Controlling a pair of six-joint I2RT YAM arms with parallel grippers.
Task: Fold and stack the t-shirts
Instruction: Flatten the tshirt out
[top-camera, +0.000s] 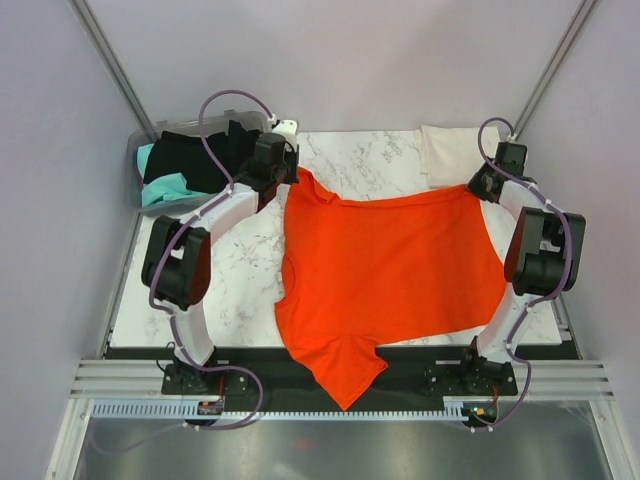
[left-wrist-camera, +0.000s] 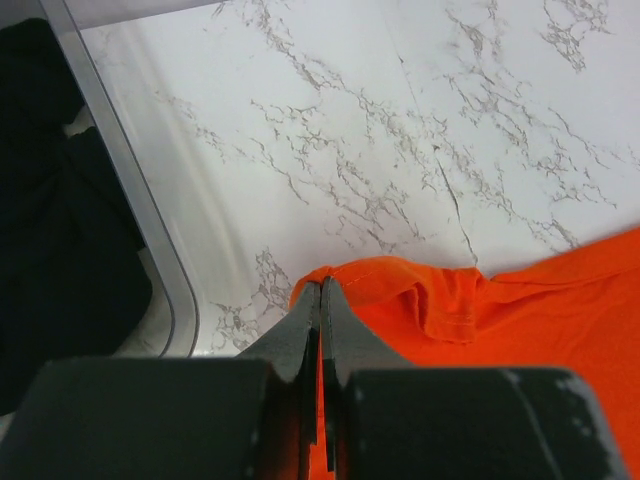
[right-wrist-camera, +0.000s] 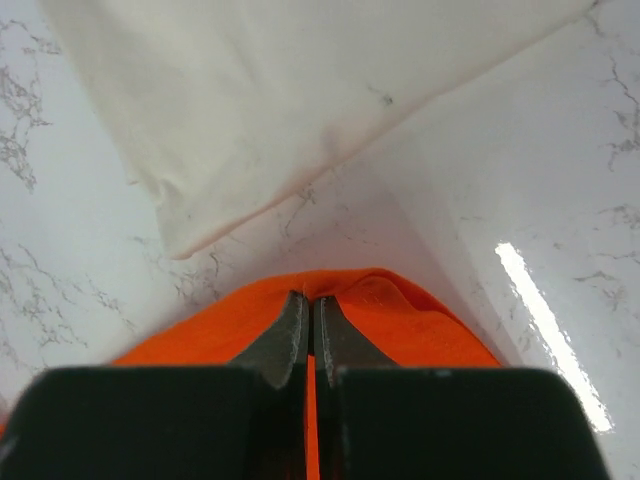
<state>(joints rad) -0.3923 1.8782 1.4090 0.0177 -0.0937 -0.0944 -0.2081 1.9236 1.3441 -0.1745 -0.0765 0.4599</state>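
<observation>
A bright orange-red t-shirt (top-camera: 390, 270) lies spread over the middle of the marble table, one sleeve hanging past the near edge. My left gripper (top-camera: 292, 178) is shut on its far left corner (left-wrist-camera: 345, 275), cloth pinched between the fingertips. My right gripper (top-camera: 478, 188) is shut on the far right corner (right-wrist-camera: 330, 285) the same way. A folded cream-white t-shirt (top-camera: 447, 152) lies at the far right, just beyond the right gripper (right-wrist-camera: 312, 297). Black (top-camera: 205, 150) and teal (top-camera: 162, 185) t-shirts sit in the bin.
A clear grey plastic bin (top-camera: 140, 150) stands at the far left corner; its wall (left-wrist-camera: 130, 170) runs close to the left of my left gripper (left-wrist-camera: 320, 283). Bare marble (top-camera: 240, 270) shows left of the orange shirt. Metal frame posts rise at the back corners.
</observation>
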